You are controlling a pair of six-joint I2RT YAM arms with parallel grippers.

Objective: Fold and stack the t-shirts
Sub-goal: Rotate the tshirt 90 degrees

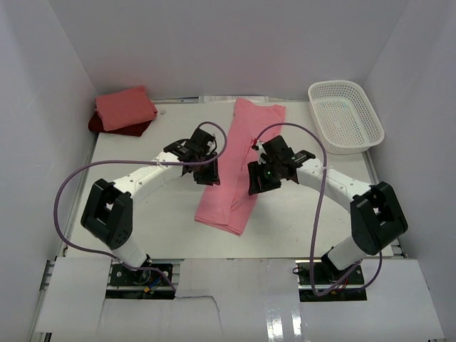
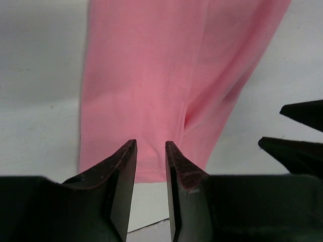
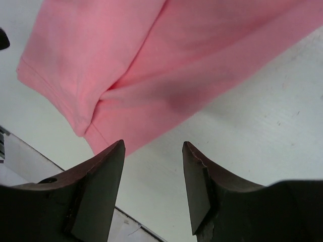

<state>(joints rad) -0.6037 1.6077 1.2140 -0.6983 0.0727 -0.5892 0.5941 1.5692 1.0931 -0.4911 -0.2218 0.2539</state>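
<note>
The left end effector [image 2: 150, 145] hangs low over the surface [image 1: 164, 221]. Its two fingers stand a little apart, with a narrow gap and nothing between them. Directly under and ahead of its tips lies the rose pink t-shirt [image 2: 151, 85], and the near edge of the cloth shows in the gap between the fingers.

The right end effector [image 3: 152, 146] is spread wider and also holds nothing. Its tips are above bare surface, just beside the shirt's edge. Ahead of it and to its left the cloth lies in two layers, with a hemmed edge [image 3: 75, 113] turned toward the fingers. In the left wrist view, the right end effector's dark tips show at the right border.

From above, the two end effectors stand on opposite sides of the rose pink t-shirt, the left one at its left edge and the right one at its right edge. The shirt is folded into a long narrow strip that runs from near the arms toward the far wall, leaning a little to the right.

Far beyond the left end effector, in the far left corner, the salmon pink t-shirt [image 1: 125, 107] lies folded on top of the dark red t-shirt [image 1: 100, 125]. Far beyond the right end effector, in the far right corner, stands a white mesh basket [image 1: 345, 117]. Its mesh floor shows in full.
</note>
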